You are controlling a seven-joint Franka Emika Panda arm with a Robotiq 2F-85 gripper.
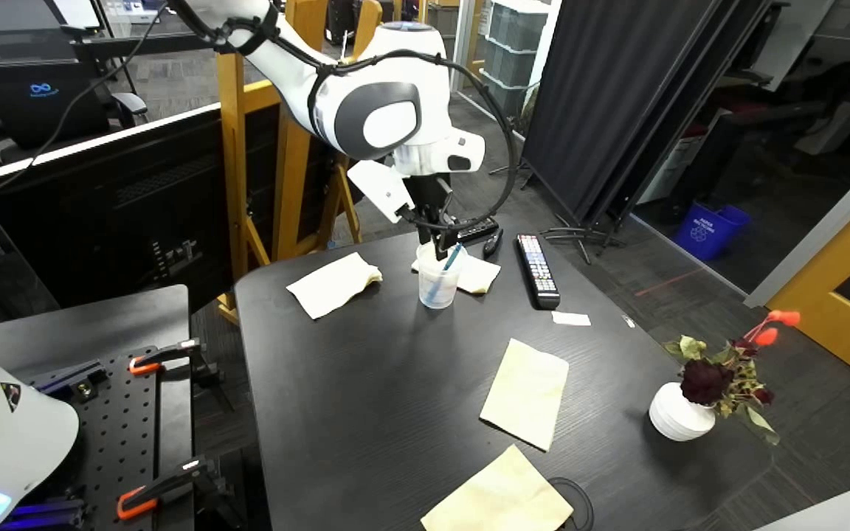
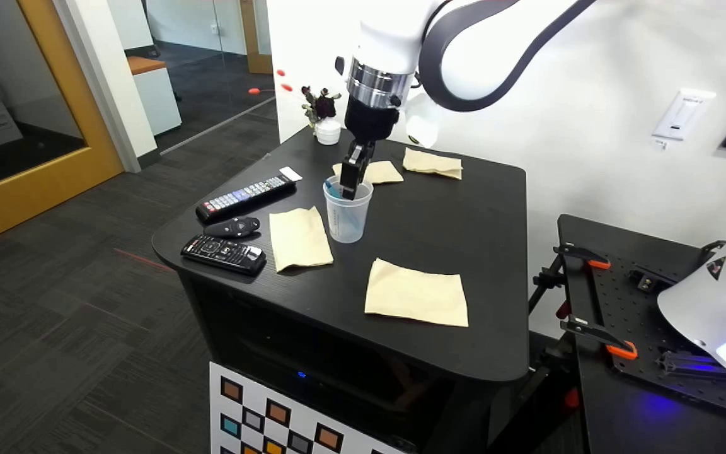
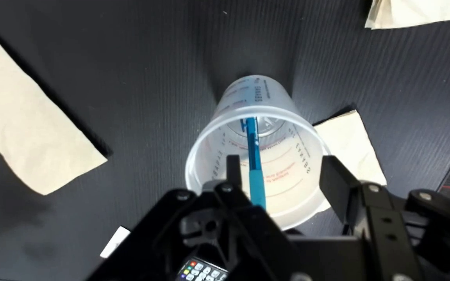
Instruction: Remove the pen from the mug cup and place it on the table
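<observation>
The teal-blue pen [image 3: 257, 183] leans inside the translucent whitish cup [image 3: 256, 93], its top end at the rim. The pen also shows in both exterior views [image 1: 453, 257] [image 2: 332, 188]. The cup [image 1: 448, 292] [image 2: 345, 226] stands upright on the dark table [image 1: 366, 391] [image 2: 464, 239]. My gripper [image 3: 281, 171] is open and empty, pointing down at the cup's mouth. In the wrist view the pen appears between the fingers, nearer the left one. In the exterior views the gripper [image 1: 436, 247] [image 2: 350, 186] overlaps the rim; how far the fingertips reach inside is unclear.
Several cream paper sheets [image 1: 336, 284] [image 2: 416, 293] lie around the cup, one [image 2: 300, 238] close beside it. Black remotes [image 1: 537, 271] [image 2: 224, 253] lie near the table's edge. A white vase with red flowers [image 1: 682, 413] stands at another edge.
</observation>
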